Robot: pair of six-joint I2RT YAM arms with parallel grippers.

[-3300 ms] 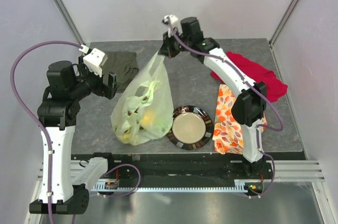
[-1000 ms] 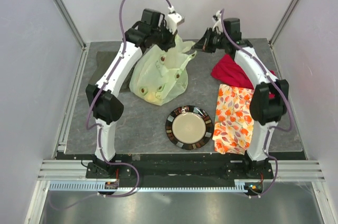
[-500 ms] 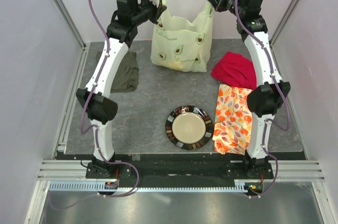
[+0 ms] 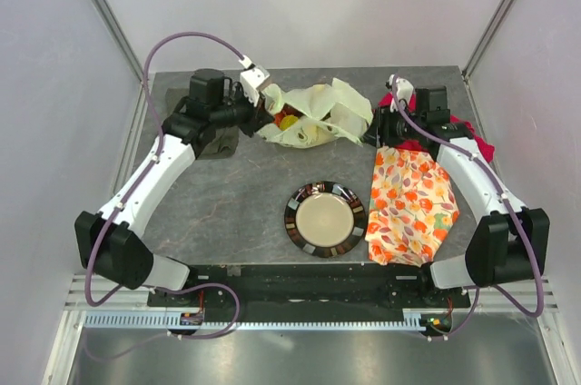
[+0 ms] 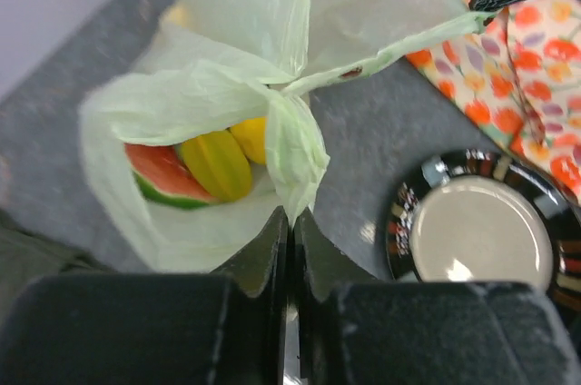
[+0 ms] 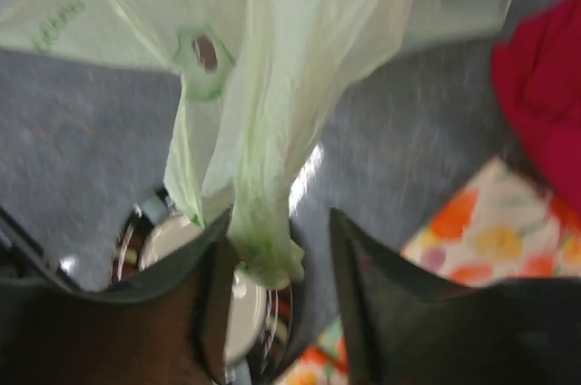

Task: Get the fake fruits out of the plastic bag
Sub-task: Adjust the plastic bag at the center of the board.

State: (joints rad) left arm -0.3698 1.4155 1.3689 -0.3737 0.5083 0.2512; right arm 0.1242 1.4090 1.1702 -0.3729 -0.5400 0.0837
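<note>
Lowered from mid-air, the plastic bag (image 4: 318,113) lies on the counter (image 4: 236,194); my left tool (image 5: 290,231) pinches its rim to bare the fake fruits (image 5: 213,162) inside, my right tool (image 6: 277,231) stands parted around a handle.

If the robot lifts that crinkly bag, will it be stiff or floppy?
Probably floppy: the plastic bag lies crumpled in folds, and the left hand pinches only a thin twist of it. Likely light itself, since it looks see-through thin. The fake fruits sit near its open mouth, so tipping might spill them.
</note>
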